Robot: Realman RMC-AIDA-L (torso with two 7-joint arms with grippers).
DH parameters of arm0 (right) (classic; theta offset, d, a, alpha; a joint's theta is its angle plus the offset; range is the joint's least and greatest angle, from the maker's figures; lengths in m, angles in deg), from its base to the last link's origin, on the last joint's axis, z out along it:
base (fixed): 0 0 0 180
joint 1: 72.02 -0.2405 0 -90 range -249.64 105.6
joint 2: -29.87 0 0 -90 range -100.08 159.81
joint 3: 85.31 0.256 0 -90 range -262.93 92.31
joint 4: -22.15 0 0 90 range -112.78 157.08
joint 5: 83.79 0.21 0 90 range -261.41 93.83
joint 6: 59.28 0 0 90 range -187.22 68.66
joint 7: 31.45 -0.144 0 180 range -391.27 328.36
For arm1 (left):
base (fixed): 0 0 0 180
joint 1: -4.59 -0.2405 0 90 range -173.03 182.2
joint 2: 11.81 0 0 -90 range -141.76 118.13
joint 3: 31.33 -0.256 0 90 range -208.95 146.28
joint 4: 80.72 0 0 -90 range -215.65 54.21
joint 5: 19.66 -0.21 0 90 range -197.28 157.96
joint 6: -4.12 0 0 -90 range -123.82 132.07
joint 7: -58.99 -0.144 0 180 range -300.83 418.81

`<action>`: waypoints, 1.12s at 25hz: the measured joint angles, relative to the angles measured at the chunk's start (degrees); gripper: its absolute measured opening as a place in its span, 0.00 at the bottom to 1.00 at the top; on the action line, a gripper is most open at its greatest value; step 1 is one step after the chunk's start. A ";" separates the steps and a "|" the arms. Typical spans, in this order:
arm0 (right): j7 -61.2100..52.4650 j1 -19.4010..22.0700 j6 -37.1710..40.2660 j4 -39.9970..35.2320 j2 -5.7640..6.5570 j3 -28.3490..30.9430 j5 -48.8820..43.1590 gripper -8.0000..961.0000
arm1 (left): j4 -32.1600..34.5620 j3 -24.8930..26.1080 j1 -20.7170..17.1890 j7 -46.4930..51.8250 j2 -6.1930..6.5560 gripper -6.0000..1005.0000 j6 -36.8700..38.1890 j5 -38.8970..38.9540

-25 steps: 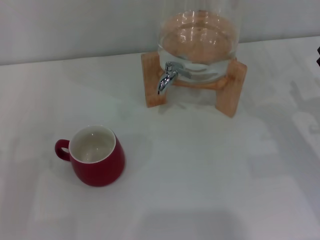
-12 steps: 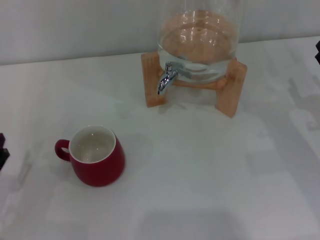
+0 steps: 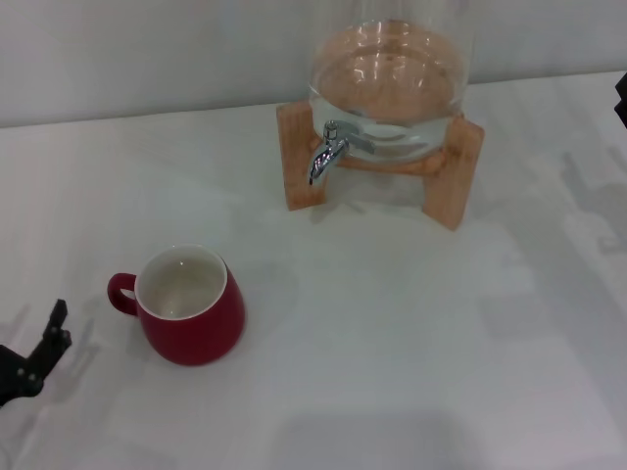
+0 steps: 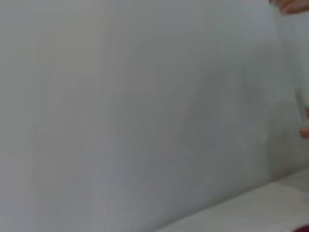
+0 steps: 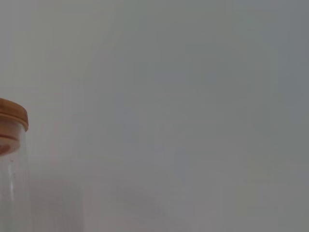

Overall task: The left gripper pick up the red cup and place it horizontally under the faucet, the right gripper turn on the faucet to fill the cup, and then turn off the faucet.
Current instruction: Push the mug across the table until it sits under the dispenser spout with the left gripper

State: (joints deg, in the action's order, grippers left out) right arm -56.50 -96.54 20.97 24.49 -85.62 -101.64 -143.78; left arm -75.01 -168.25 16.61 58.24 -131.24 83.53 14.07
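Nothing done yet: red cup [image 3: 191, 307] upright, well apart from faucet [image 3: 328, 150]; left gripper [image 3: 37, 354] near-left, jaw state unclear.

Left hand [image 3: 39, 348] mostly cut off at frame edge, glass jar [image 3: 392, 69] top cropped

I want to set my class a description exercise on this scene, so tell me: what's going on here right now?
A two-armed robot is at the start of a cup-filling job. The left pincer is at the table's near left edge, beside the red mug but not touching it. The mug stands upright and empty on the white table, well in front of the chrome tap on the glass jar with its wooden stand. The right pincer barely shows at the far right edge.
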 joint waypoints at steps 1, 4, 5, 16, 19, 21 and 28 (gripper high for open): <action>0.00 0.00 0.00 0.00 0.00 0.00 0.00 0.76 | 0.00 -0.20 0.00 0.02 0.02 0.88 -0.42 -0.17; -0.06 0.00 0.18 0.05 0.00 -0.10 -0.03 0.76 | -0.03 -0.34 0.11 0.01 0.07 0.88 -1.75 -0.45; -0.07 0.00 0.29 0.05 0.00 -0.19 -0.06 0.76 | -0.05 -0.38 0.19 0.00 0.07 0.88 -2.08 -0.47; -0.12 0.01 0.61 0.16 0.00 -0.11 -0.22 0.76 | -0.14 -0.98 2.17 -0.37 0.17 0.88 -5.40 -0.77; -0.18 0.00 0.68 0.15 0.00 -0.12 -0.22 0.76 | -0.16 -1.02 2.63 -0.39 0.16 0.88 -5.44 -1.27; -0.19 0.01 0.70 0.14 0.00 -0.16 -0.22 0.76 | -0.17 -1.03 2.80 -0.40 0.17 0.88 -5.46 -1.54; -0.19 0.01 1.07 0.12 0.00 -0.26 -0.22 0.76 | -0.10 -1.06 2.90 -0.40 0.17 0.88 -5.49 -2.61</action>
State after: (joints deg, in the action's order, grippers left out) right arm -56.69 -96.54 22.05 24.61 -85.62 -101.89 -144.00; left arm -75.12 -169.32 19.51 57.84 -131.08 78.04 11.46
